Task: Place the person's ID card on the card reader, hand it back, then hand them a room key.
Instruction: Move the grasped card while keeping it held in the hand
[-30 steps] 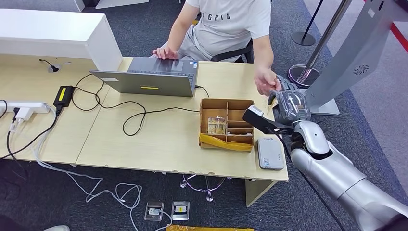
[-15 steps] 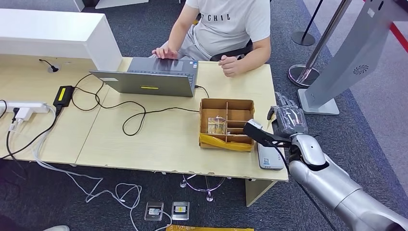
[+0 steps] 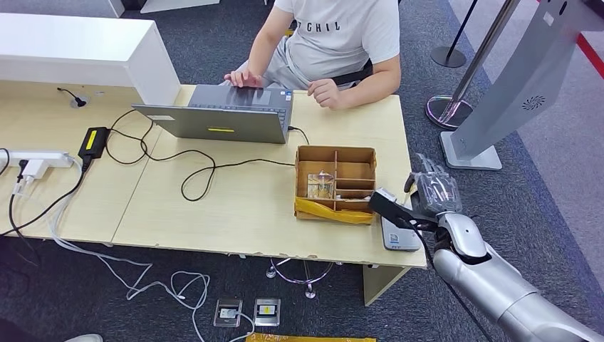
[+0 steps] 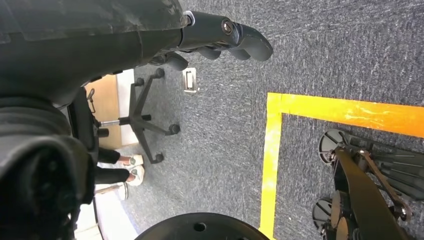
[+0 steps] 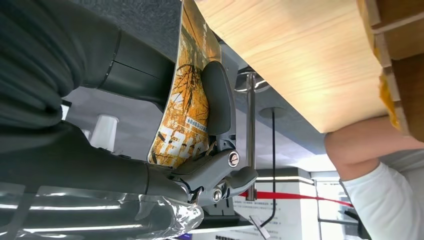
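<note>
Right hand [image 3: 431, 191] off the desk's [image 3: 249, 206] right edge, pinching an orange printed card [image 5: 186, 107] between thumb and fingers. Card reader [image 3: 399, 233] flat on the near right corner, just beside the hand's wrist. Cardboard box [image 3: 336, 183] left of the reader. Person [image 3: 335, 43] seated far side at the laptop [image 3: 228, 114]. Left hand [image 4: 220, 37] hangs over carpet, fingers curled in, holding nothing.

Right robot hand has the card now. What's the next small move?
Probably swing the right robot hand inward and lower its card flat onto the grey card reader: the card is pinched at the table's edge, just beside the reader, not yet over it.
</note>
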